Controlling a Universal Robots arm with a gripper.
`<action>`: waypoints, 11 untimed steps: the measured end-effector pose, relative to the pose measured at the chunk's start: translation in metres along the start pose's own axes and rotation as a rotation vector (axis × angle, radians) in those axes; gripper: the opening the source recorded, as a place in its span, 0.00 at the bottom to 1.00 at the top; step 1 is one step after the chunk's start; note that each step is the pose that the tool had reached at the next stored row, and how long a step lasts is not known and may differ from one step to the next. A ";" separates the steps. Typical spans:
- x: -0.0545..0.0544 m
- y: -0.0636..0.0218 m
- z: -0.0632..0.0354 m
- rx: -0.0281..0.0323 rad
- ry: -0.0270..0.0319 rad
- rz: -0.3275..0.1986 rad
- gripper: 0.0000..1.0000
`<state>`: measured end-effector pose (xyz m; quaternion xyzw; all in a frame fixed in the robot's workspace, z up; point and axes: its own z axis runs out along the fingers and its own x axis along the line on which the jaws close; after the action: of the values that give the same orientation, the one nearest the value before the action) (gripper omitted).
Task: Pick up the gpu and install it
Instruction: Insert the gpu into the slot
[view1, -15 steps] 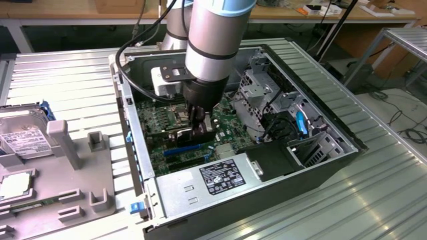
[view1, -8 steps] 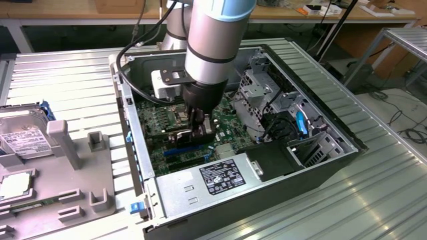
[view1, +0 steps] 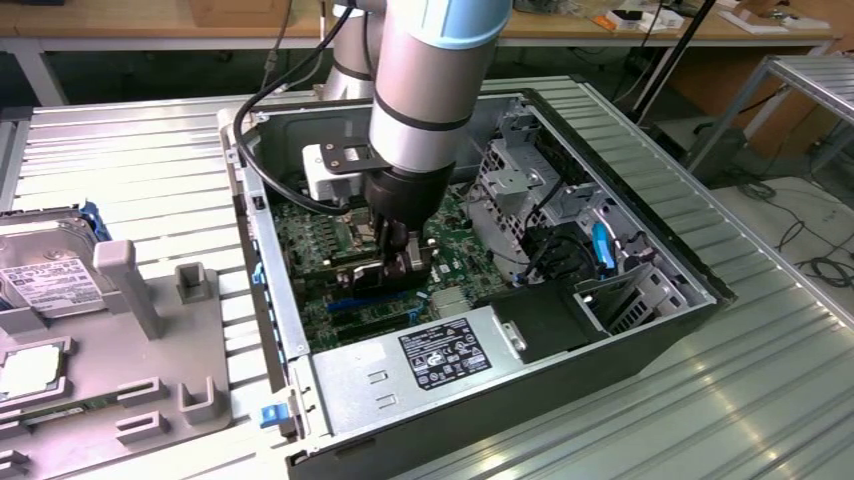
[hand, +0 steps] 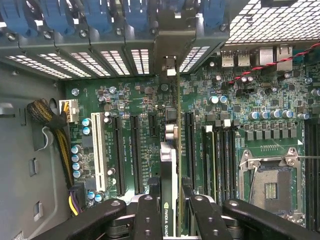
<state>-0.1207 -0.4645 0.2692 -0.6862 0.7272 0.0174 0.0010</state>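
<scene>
Nearest the wrist camera we see one claw (hand: 172, 212), its two black fingers (hand: 147, 215) pinching one gpu (hand: 170, 165) edge-on between them. The card stands upright over the green motherboard (hand: 145, 100), in line with the expansion slots, its metal bracket end reaching the rear slot panel (hand: 170, 45).

In the exterior view, going from that view's left to its right, we count one grey fixture tray (view1: 147, 340) on the bench (view1: 134, 150), carrying one silver hard drive (view1: 47, 270); then one open computer case (view1: 641, 330) lying on its side, with one labelled power supply (view1: 427, 360) at its near end.

One arm (view1: 427, 90) descends vertically into the case, wrist pointing straight down, the claw low over the motherboard.
</scene>
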 end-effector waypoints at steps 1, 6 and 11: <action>0.000 0.0000 0.0000 0.0000 0.0000 0.000 0.27; 0.000 0.0000 0.0000 0.0001 0.0000 0.000 0.27; -0.003 0.0001 0.0001 -0.0001 0.0001 -0.003 0.27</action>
<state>-0.1206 -0.4618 0.2692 -0.6871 0.7263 0.0174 0.0009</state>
